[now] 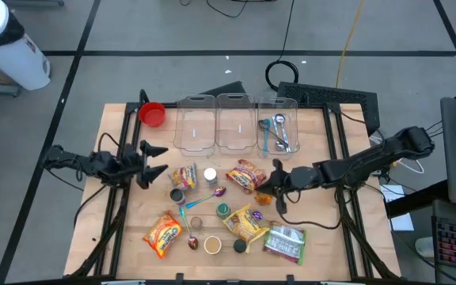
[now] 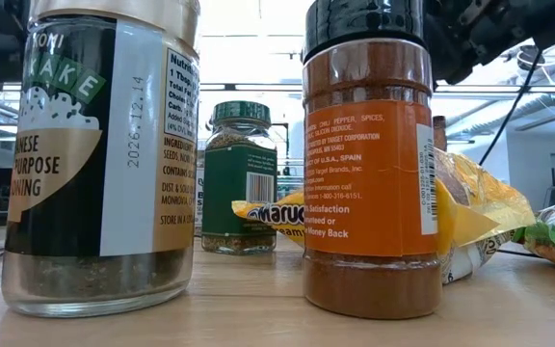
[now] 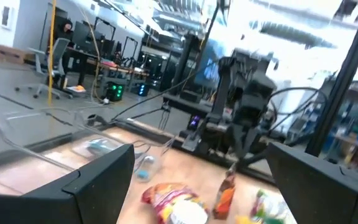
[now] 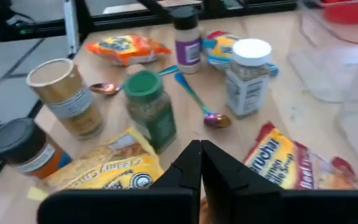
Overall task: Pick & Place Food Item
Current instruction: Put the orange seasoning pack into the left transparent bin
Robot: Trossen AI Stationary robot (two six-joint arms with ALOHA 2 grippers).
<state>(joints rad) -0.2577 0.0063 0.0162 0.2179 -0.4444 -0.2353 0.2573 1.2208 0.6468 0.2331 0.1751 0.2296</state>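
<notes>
Right gripper, fingers pressed together beside the ramen packet, holds nothing visible; left gripper waits wide open at left.

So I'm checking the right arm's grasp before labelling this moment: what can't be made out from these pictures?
- Held item: the right gripper is shut, but in its wrist view its own fingers hide anything between them.
- From above, the right gripper covers the spot by the ramen packet; the orange thing beneath it is too small to name.
- Low view: the spice jar and seasoning jar block the table behind.
- Left wrist view: too blurred to identify packets.
</notes>
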